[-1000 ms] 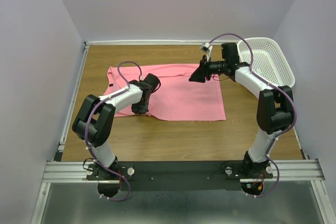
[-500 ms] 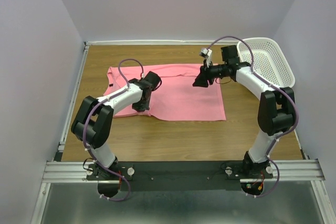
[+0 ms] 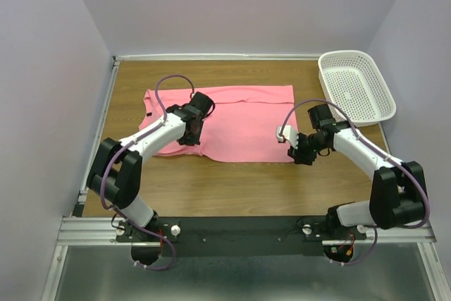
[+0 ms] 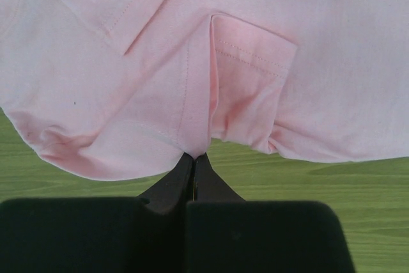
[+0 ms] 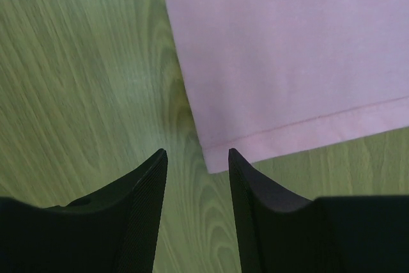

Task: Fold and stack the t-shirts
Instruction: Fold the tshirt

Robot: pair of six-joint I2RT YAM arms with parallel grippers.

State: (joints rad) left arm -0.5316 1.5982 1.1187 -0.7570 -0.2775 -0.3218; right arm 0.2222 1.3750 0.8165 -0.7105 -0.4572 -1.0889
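Observation:
The salmon-pink t-shirt (image 3: 243, 123) lies spread flat on the wooden table. My left gripper (image 3: 189, 139) is at the shirt's near left edge, shut on a fold of the cloth (image 4: 193, 156), which bunches up around the tips. The shirt fills the upper part of the left wrist view (image 4: 268, 43). My right gripper (image 3: 297, 154) is low at the shirt's near right corner. It is open and empty (image 5: 197, 153), and the hemmed corner (image 5: 217, 158) lies on the table just ahead, between the fingertips.
A white perforated plastic basket (image 3: 380, 89) stands at the far right corner of the table (image 3: 232, 188). Walls close in the table on the left, back and right.
My right arm has swung from the shirt's far right edge down to its near right corner. My left gripper has shifted slightly away from me and has closed on the cloth.

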